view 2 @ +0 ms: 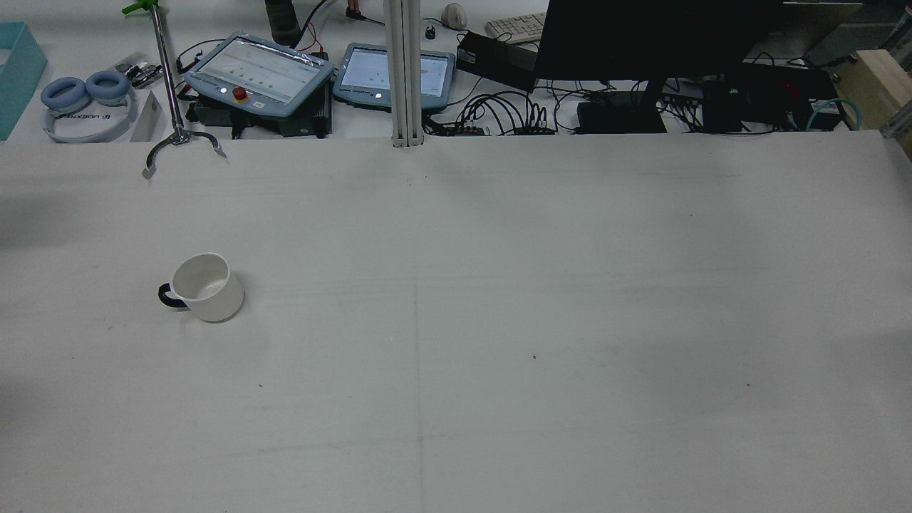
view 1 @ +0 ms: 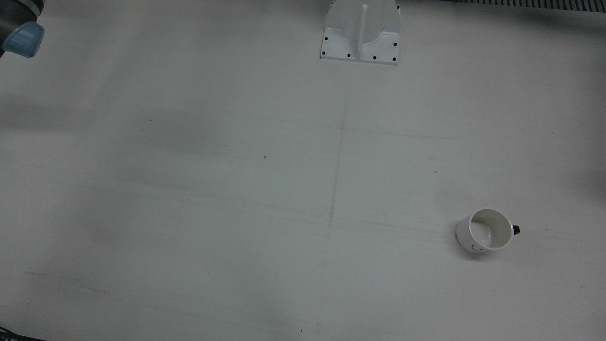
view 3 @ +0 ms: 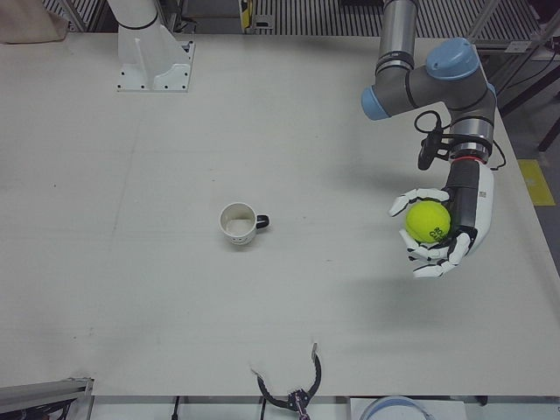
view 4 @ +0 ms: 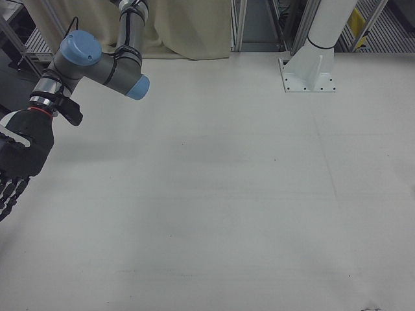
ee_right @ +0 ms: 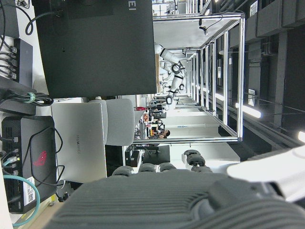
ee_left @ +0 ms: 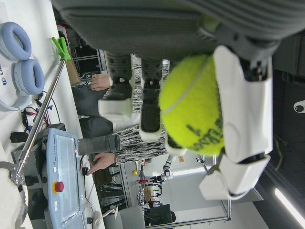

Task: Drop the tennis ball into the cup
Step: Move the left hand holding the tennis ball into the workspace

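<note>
Left hand [view 3: 448, 229] hangs in the air off to one side of the table [view 3: 175, 289], its white fingers [view 3: 411, 203] curled round a yellow-green tennis ball [view 3: 428, 221] that sits in the palm. The left hand view shows the same ball [ee_left: 193, 106] close up, pressed between a broad white finger on one side and dark-tipped fingers on the other, with printed lettering on its felt.

Well apart from the ball, a white cup [view 3: 238, 224] with a dark handle stands upright on the table, mouth open upward; it appears on the left side of the rear view [view 2: 203, 287] and low on the right of the front view [view 1: 485, 230]. Nothing touches it.

Right hand [view 4: 18, 159] shows at the edge of the right-front view, dark-backed, fingers bent and close together, holding nothing. It is raised above the table's far side, away from the cup.

A white arm pedestal [view 1: 360, 32] is bolted to the table at the back edge.
</note>
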`<state>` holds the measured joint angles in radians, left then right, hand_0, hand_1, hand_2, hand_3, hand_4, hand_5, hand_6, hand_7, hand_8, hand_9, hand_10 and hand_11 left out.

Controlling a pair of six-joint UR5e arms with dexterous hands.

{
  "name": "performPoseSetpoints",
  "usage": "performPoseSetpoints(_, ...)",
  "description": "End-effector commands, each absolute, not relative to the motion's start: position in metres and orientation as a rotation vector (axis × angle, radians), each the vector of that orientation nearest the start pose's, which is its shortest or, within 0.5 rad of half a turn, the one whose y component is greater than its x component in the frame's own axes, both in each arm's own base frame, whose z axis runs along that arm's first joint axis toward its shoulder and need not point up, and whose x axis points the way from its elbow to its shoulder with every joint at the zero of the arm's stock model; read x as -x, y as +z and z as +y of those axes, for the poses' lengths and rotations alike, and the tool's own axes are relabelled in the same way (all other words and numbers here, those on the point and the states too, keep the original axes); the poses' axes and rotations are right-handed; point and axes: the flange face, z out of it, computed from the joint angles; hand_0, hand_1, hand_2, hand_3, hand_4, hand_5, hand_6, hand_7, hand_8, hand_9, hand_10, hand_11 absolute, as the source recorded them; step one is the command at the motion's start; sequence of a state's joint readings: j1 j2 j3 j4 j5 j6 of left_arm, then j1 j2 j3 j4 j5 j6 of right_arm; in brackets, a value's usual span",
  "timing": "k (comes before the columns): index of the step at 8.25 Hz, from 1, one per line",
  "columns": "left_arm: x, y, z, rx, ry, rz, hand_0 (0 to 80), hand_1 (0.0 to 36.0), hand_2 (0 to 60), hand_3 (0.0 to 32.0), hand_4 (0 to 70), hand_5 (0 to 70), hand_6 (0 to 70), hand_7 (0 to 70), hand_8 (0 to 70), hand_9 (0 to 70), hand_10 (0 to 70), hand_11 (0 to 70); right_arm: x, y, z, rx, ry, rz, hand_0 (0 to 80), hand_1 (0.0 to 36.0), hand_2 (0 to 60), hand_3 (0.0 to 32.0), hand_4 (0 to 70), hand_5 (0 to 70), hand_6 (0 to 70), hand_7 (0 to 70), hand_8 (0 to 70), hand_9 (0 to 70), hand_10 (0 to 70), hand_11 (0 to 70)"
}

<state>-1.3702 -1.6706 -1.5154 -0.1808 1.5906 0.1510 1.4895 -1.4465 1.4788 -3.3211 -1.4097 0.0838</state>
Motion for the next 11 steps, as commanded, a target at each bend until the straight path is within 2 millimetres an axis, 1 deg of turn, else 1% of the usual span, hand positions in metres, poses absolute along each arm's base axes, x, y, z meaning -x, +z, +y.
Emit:
performPoseSetpoints(1,0.014,0.644,-0.567,0.078,-1.787,2.282,56.5,20.8,29.9,0.0,19.1,25.6,70.0,70.0,46.8,56.7,54.1,70.0,-0.106,0.685,-0.538,0.022,-2.294,1.987,0.0,0.0,0.0,0.0,0.0,0.0,0.0,0.0,0.0,0.0,0.0,0.0)
performPoseSetpoints(2,0.006,0.645,-0.567,0.089,-1.777,2.271,56.6,21.0,30.2,0.0,18.9,25.7,70.0,70.0,46.7,56.5,53.9,70.0,-0.106,0.685,-0.538,0.022,-2.294,1.987,0.0,0.0,0.0,0.0,0.0,0.0,0.0,0.0,0.0,0.0,0.0,0.0)
performPoseSetpoints(3,-0.007,0.645,-0.567,0.093,-1.761,2.255,56.9,21.5,28.9,0.0,18.6,24.2,70.0,70.0,45.8,56.4,53.7,70.0,-0.106,0.685,-0.538,0.021,-2.293,1.987,0.0,0.0,0.0,0.0,0.0,0.0,0.0,0.0,0.0,0.0,0.0,0.0)
performPoseSetpoints(4,-0.02,0.643,-0.567,0.074,-1.706,2.254,55.8,21.0,28.7,0.0,18.3,23.2,68.4,70.0,45.1,56.7,54.3,70.0,-0.106,0.685,-0.538,0.022,-2.294,1.987,0.0,0.0,0.0,0.0,0.0,0.0,0.0,0.0,0.0,0.0,0.0,0.0)
performPoseSetpoints(5,-0.033,0.641,-0.568,0.092,-1.679,2.255,53.9,18.8,28.6,0.0,17.7,24.0,70.0,70.0,46.0,56.7,55.4,70.0,-0.106,0.685,-0.538,0.021,-2.293,1.987,0.0,0.0,0.0,0.0,0.0,0.0,0.0,0.0,0.0,0.0,0.0,0.0)
performPoseSetpoints(6,-0.055,0.626,-0.567,0.133,-1.628,2.269,53.2,18.1,28.4,0.0,16.6,23.7,70.0,70.0,45.8,55.8,54.8,70.0,-0.106,0.685,-0.538,0.021,-2.293,1.987,0.0,0.0,0.0,0.0,0.0,0.0,0.0,0.0,0.0,0.0,0.0,0.0)
performPoseSetpoints(7,-0.091,0.601,-0.564,0.188,-1.55,2.284,53.3,19.4,25.8,0.0,16.1,20.2,57.8,70.0,42.5,55.0,53.8,70.0,-0.106,0.685,-0.538,0.022,-2.294,1.987,0.0,0.0,0.0,0.0,0.0,0.0,0.0,0.0,0.0,0.0,0.0,0.0)
performPoseSetpoints(8,-0.113,0.568,-0.56,0.183,-1.478,2.289,53.3,18.5,28.0,0.0,16.8,22.9,69.7,70.0,44.6,54.8,54.1,70.0,-0.106,0.685,-0.538,0.022,-2.294,1.987,0.0,0.0,0.0,0.0,0.0,0.0,0.0,0.0,0.0,0.0,0.0,0.0)
performPoseSetpoints(9,-0.139,0.546,-0.557,0.202,-1.444,2.29,53.7,19.0,29.4,0.0,18.4,23.3,70.0,70.0,45.0,55.3,54.0,70.0,-0.106,0.685,-0.538,0.022,-2.294,1.987,0.0,0.0,0.0,0.0,0.0,0.0,0.0,0.0,0.0,0.0,0.0,0.0)
performPoseSetpoints(10,-0.159,0.539,-0.558,0.214,-1.444,2.296,53.7,18.8,29.5,0.0,19.1,23.4,70.0,70.0,45.4,55.9,54.6,70.0,-0.106,0.685,-0.538,0.022,-2.294,1.987,0.0,0.0,0.0,0.0,0.0,0.0,0.0,0.0,0.0,0.0,0.0,0.0)
performPoseSetpoints(11,-0.172,0.537,-0.556,0.184,-1.419,2.289,53.7,18.8,27.8,0.0,19.4,22.2,67.6,70.0,44.8,56.2,54.8,70.0,-0.106,0.685,-0.538,0.022,-2.294,1.987,0.0,0.0,0.0,0.0,0.0,0.0,0.0,0.0,0.0,0.0,0.0,0.0)
